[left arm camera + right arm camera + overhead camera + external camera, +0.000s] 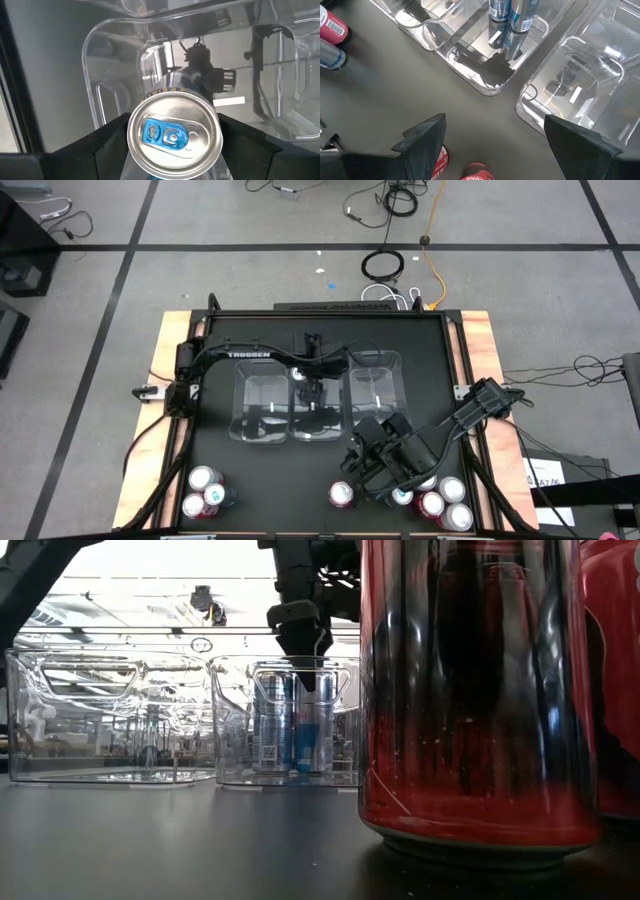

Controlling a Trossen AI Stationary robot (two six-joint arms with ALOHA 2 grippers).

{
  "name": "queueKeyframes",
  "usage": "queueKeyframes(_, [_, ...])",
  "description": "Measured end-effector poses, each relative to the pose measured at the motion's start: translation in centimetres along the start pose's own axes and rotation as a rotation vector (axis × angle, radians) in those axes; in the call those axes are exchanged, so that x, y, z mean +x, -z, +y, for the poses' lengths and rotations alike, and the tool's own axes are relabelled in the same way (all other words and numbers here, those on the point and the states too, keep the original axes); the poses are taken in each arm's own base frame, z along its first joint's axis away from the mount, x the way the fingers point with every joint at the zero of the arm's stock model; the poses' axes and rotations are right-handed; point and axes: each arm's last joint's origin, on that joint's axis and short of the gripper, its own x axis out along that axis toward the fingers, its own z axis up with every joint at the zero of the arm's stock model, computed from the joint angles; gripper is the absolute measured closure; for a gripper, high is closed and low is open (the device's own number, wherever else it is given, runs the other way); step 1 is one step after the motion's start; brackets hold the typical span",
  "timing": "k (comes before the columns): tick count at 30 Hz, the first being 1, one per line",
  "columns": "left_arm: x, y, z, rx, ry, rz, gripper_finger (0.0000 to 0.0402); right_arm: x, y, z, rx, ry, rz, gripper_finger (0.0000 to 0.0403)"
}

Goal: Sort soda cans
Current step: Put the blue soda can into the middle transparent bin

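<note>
The left claw [313,388] reaches down into the middle clear bin [312,430], one of three set side by side in the bench's centre, its fingers [105,137] closed around a blue soda can [174,133] just under the silver top; a second blue can [271,725] stands beside it inside that bin. The right claw [362,465] hovers with jaws wide and empty near the bench's front edge, above a red can [342,495]; more cans [440,502] cluster by the front right corner, another group [204,490] by the front left. These cans look stiff but thin-walled, so a hard squeeze could dent them; the smooth painted sides are likely slippery; whether they are full or empty I cannot tell. Best hold is across the round body, high up, keeping the can upright.
</note>
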Motion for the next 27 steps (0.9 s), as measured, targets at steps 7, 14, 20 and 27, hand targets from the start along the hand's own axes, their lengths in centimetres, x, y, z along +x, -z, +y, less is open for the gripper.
queueKeyframes(7, [-0.01,-0.02,-0.02,-0.001,0.008,-0.004,0.0118,0.00,0.00,0.01,0.000,-0.001,0.000,0.0074])
queueKeyframes(14, [-0.02,-0.04,0.01,-0.002,0.011,-0.007,0.0118,0.00,0.00,0.03,0.003,-0.003,0.000,0.0074])
queueKeyframes(20, [-0.03,-0.15,0.04,-0.004,0.009,-0.019,0.0118,0.00,-0.01,0.06,0.006,-0.006,0.000,0.0074])
queueKeyframes(27, [-0.03,-0.22,0.06,-0.006,0.006,-0.026,0.0118,0.00,-0.01,0.07,0.007,-0.007,-0.001,0.0074])
